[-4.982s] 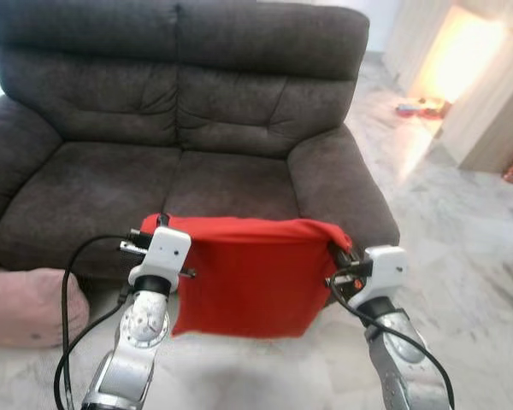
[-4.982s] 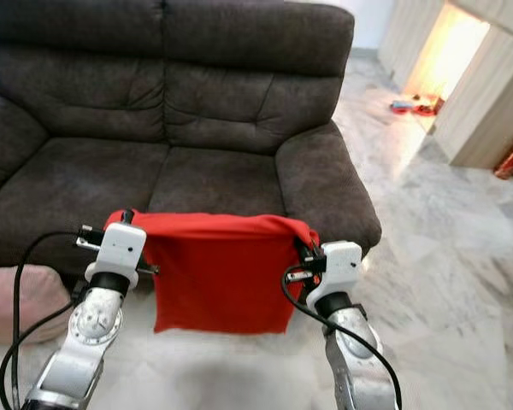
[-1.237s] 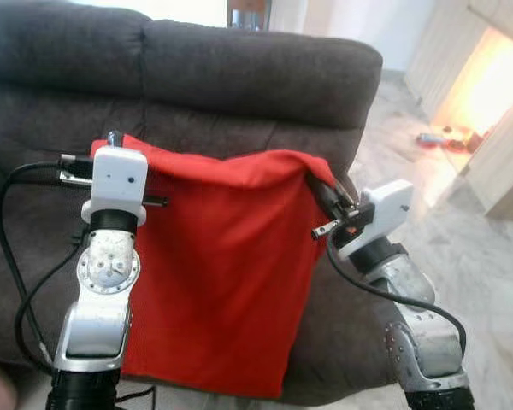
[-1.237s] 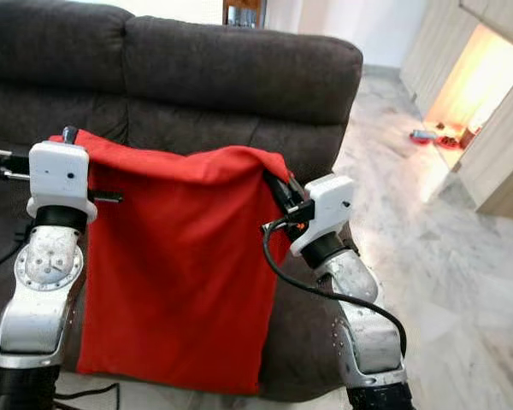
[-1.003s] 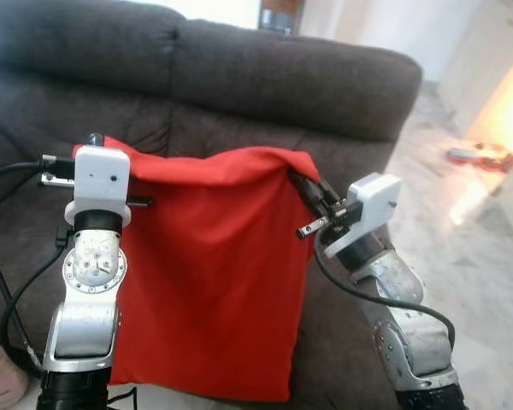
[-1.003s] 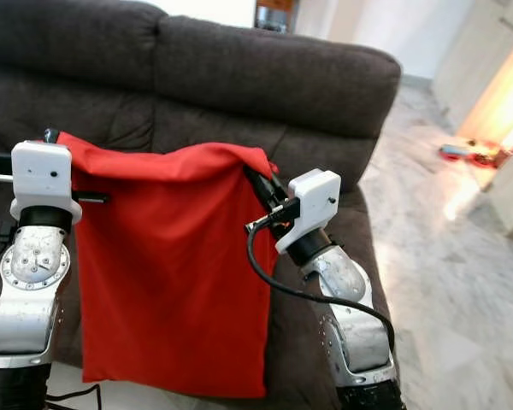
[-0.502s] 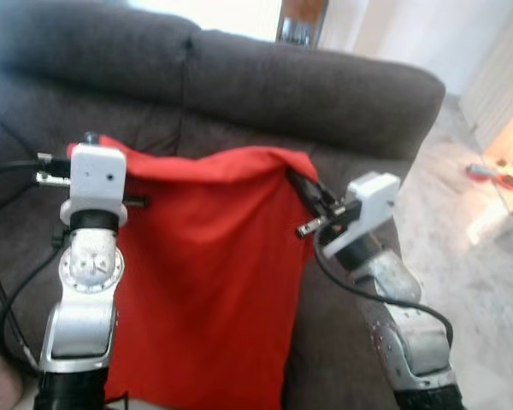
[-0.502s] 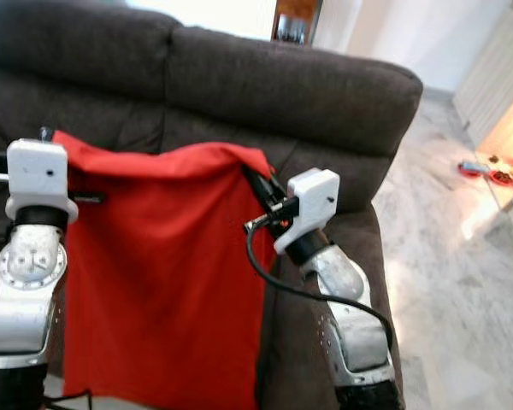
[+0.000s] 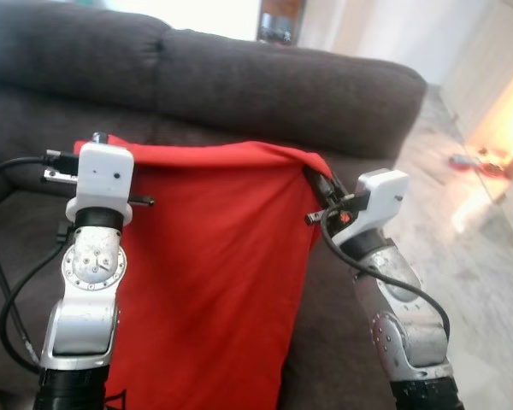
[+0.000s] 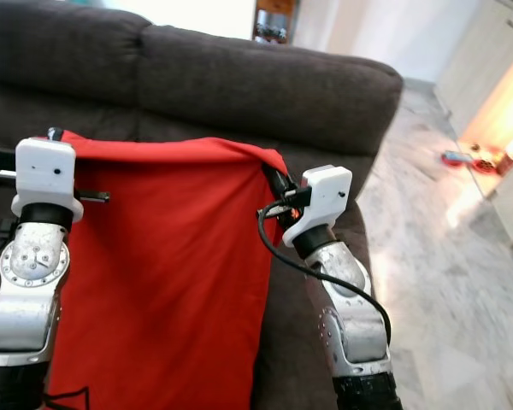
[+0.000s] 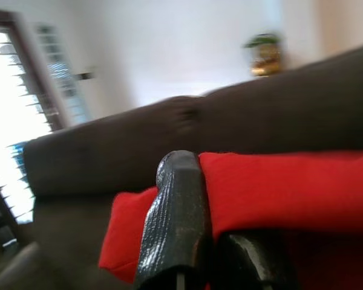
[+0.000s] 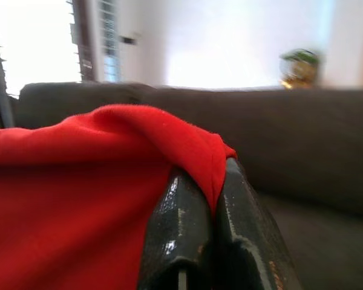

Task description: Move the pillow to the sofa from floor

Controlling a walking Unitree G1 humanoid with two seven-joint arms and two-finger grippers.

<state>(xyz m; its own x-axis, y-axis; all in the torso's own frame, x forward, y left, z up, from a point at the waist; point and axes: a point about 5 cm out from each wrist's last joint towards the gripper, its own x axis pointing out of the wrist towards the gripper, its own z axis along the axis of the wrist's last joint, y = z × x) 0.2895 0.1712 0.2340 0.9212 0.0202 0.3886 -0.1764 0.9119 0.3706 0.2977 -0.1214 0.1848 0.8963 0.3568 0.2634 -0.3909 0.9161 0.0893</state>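
Two grippers, left (image 9: 92, 143) and right (image 9: 318, 182), have their jaws clamped on the red cloth's (image 9: 214, 273) top corners; it hangs before the sofa (image 9: 265, 85).

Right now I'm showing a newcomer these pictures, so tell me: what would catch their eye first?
The red cloth stands out, hanging flat in mid-air in front of the dark brown sofa. The left gripper and the right gripper each pinch one of its top corners, holding it up at backrest height. Off to the robot's right, warm light glows on the pale marble floor.
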